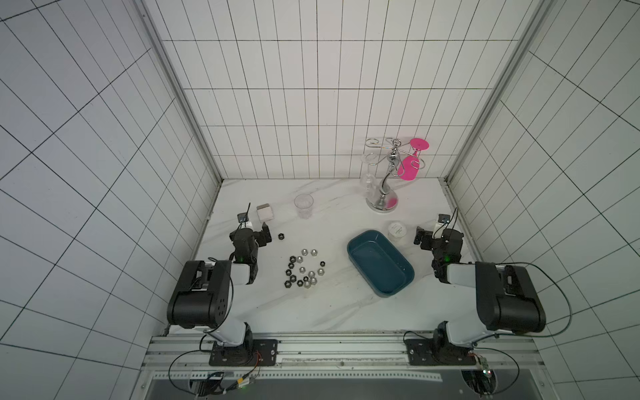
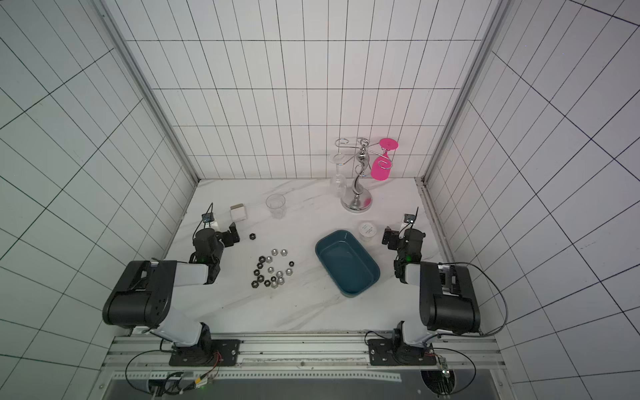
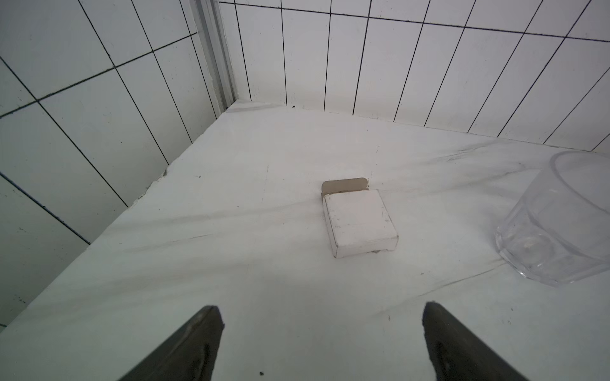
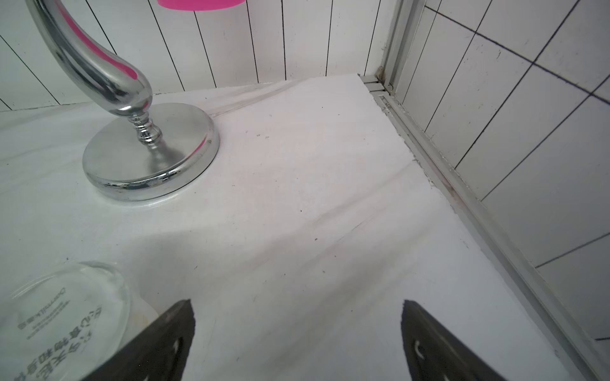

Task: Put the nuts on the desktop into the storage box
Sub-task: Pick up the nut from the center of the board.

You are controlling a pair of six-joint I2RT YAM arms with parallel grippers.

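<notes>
Two robot arms wait at either side of the desktop (image 1: 332, 304), the sorting not yet begun; the left gripper (image 3: 318, 313) has its jaws spread wide and empty, facing a small white carton (image 3: 359, 222) and a clear glass (image 3: 561, 224); the right gripper (image 4: 297, 306) is likewise spread and holds nothing, near a white jar (image 1: 397, 230) and a chrome stand (image 4: 148, 155); the nuts (image 1: 304, 272), black and silver, lie in a loose cluster on the marble between the left arm and the storage box (image 1: 349, 247); one black nut (image 1: 281, 236) sits apart, just beside the left gripper; the box looks empty and lies at a slant near the right arm; the lone nut seems the sensible first pick for the left arm; a straight descent with fingertips close to the surface should seat so small a piece; the domed silver ones may slip, so pinching across the flats looks safer; working from the cluster's edge inward avoids scattering neighbours; releasing low inside the rim should stop a nut bouncing out
</notes>
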